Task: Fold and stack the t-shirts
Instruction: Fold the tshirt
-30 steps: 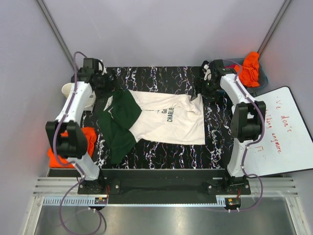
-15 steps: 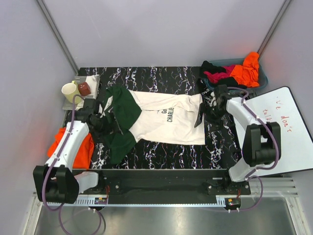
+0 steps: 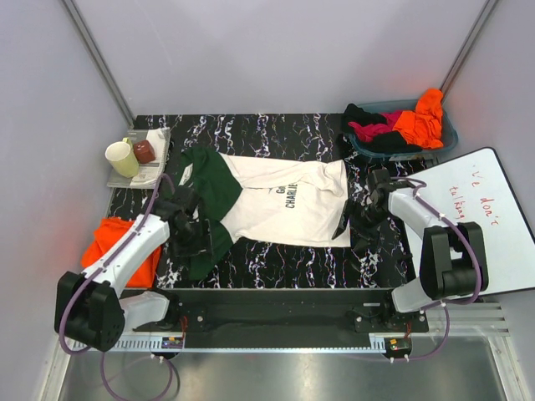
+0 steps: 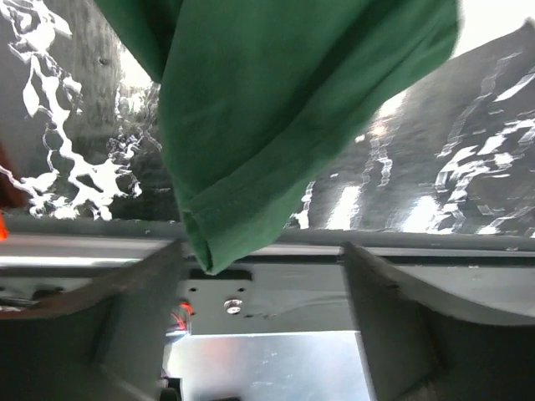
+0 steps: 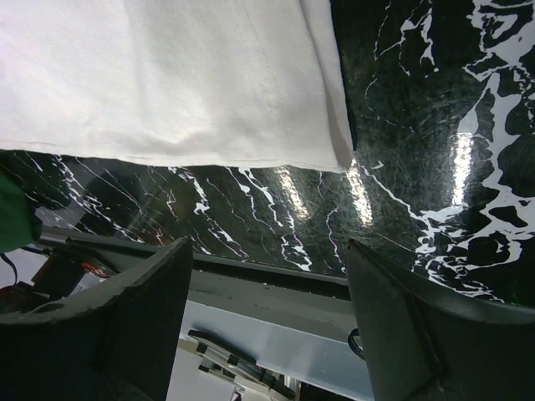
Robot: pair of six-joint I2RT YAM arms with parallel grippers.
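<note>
The cream t-shirt (image 3: 288, 209) with dark green sleeves and dark lettering lies spread on the black marbled table (image 3: 276, 138). My left gripper (image 3: 191, 236) is open and empty over the lower green sleeve (image 3: 205, 242); the sleeve's hem (image 4: 251, 167) hangs just ahead of the jaws in the left wrist view. My right gripper (image 3: 361, 232) is open and empty just off the shirt's near right corner (image 5: 334, 154). An orange t-shirt (image 3: 125, 242) lies at the left table edge. Orange, magenta and black shirts fill a bin (image 3: 401, 125) at the back right.
A tray (image 3: 142, 159) with a cream mug (image 3: 122, 157) and a dark red cup (image 3: 144, 150) stands at the back left. A white board with red writing (image 3: 485, 217) lies to the right. The table's metal front rail (image 4: 276, 251) is close below both grippers.
Both arms have drawn back from the far side of the table toward the near edge. The left gripper now sits over the lower green sleeve, the right by the shirt's near right corner.
</note>
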